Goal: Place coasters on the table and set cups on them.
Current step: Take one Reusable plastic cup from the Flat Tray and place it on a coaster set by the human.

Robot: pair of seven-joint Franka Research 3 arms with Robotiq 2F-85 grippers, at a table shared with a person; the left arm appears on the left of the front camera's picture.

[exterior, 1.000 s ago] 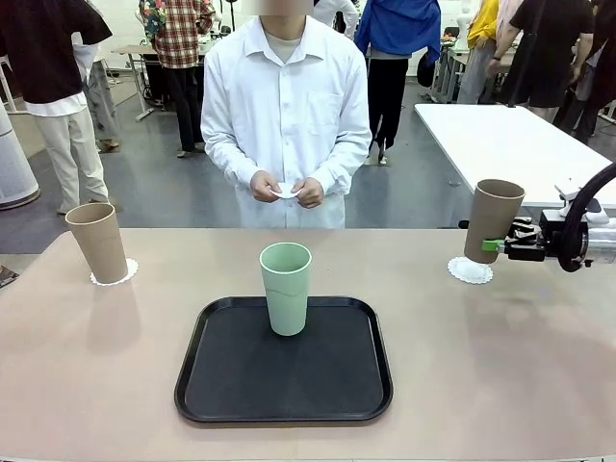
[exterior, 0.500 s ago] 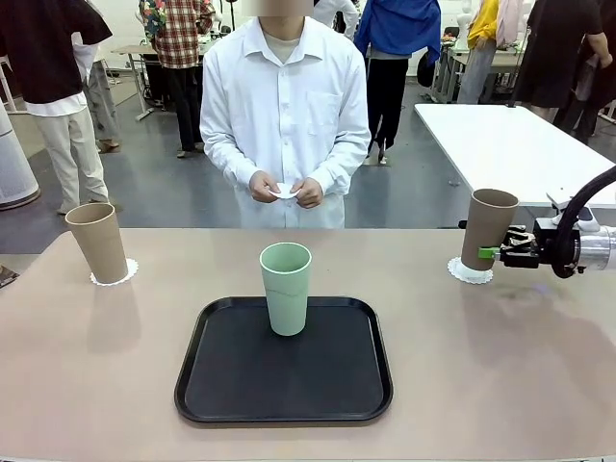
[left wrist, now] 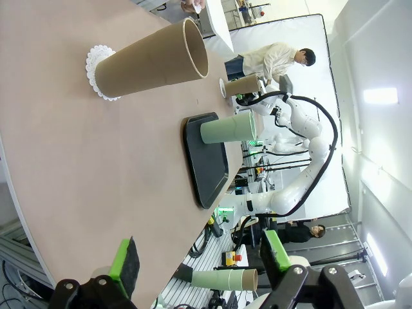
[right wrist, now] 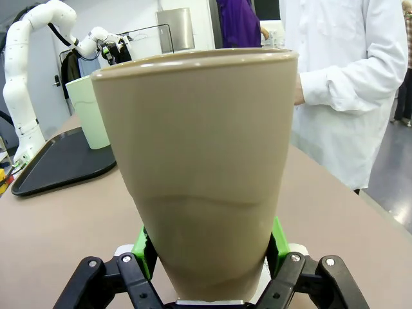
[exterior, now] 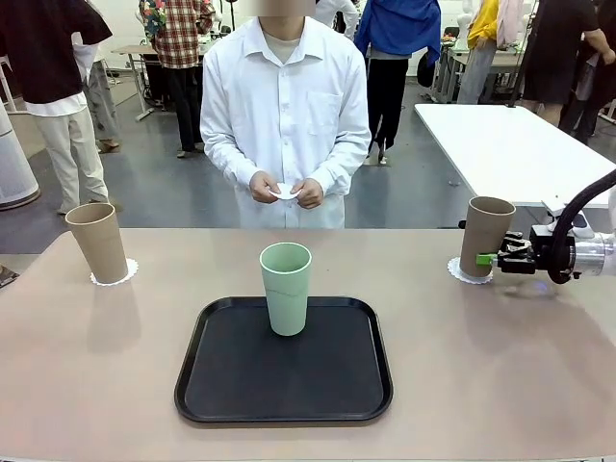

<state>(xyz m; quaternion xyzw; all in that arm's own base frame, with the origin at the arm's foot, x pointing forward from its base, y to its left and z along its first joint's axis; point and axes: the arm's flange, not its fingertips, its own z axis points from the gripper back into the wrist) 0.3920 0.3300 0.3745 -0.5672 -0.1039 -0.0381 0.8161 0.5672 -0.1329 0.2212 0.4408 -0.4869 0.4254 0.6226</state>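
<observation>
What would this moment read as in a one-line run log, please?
right gripper: shut on tan cup at right coaster | left gripper: open, empty | mint cup: on tray

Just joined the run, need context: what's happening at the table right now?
The right gripper is shut on the right tan cup, upright at the right coaster; contact with it is unclear. The left tan cup stands on the left coaster. The mint cup sits on the black tray. The person holds a third coaster in both hands. The left gripper is open, empty.
</observation>
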